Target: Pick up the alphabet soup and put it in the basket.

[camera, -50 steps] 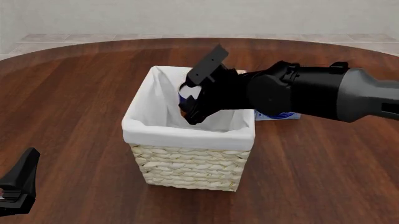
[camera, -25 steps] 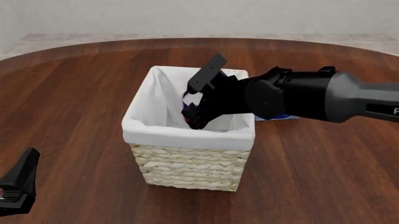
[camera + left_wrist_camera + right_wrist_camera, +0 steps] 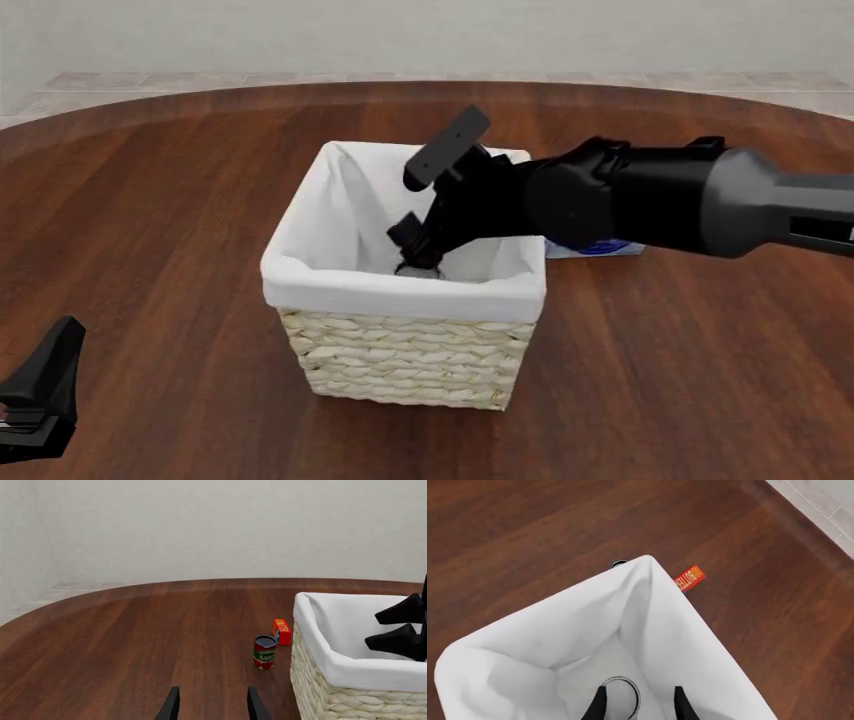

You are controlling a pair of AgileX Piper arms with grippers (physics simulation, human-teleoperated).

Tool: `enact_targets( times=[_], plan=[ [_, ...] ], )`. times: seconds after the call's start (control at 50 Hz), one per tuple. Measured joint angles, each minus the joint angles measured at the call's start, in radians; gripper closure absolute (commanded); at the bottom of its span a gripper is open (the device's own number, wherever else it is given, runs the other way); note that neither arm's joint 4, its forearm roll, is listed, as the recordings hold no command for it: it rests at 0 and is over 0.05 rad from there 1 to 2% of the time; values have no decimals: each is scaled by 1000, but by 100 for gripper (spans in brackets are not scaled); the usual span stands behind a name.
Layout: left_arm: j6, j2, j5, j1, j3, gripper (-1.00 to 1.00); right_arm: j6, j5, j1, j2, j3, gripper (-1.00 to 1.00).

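The alphabet soup shows in the right wrist view, as a silvery round top (image 3: pixel 620 689) low inside the basket (image 3: pixel 694 630), beneath the gap between my right fingers and narrower than that gap. My right gripper (image 3: pixel 639 705) is open, and I cannot see it touching the can. From the front, this gripper (image 3: pixel 414 255) reaches down inside the white-lined wicker basket (image 3: pixel 400 292) and hides part of the can. The left wrist view shows its two black fingers (image 3: pixel 395 640) over the basket rim (image 3: pixel 347 672). My left gripper (image 3: pixel 212 707) is open with nothing in it, low at the table's near left (image 3: pixel 40 395).
A tomato sauce can (image 3: pixel 265 651) and a red butter box (image 3: pixel 281 631) stand on the table just beside the basket; the box also shows past the basket's corner (image 3: pixel 689 578). A flat blue-and-white box (image 3: pixel 594 248) lies behind my right arm.
My right gripper dipped a little deeper into the basket and opened. The can, held between its fingers earlier, has dropped lower in the basket.
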Motion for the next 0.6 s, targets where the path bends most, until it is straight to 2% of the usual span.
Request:
enact_targets(
  times=[0.6],
  plan=[
    [0, 0, 0, 0, 0, -100, 18, 26, 14, -102, -20, -100]
  ],
)
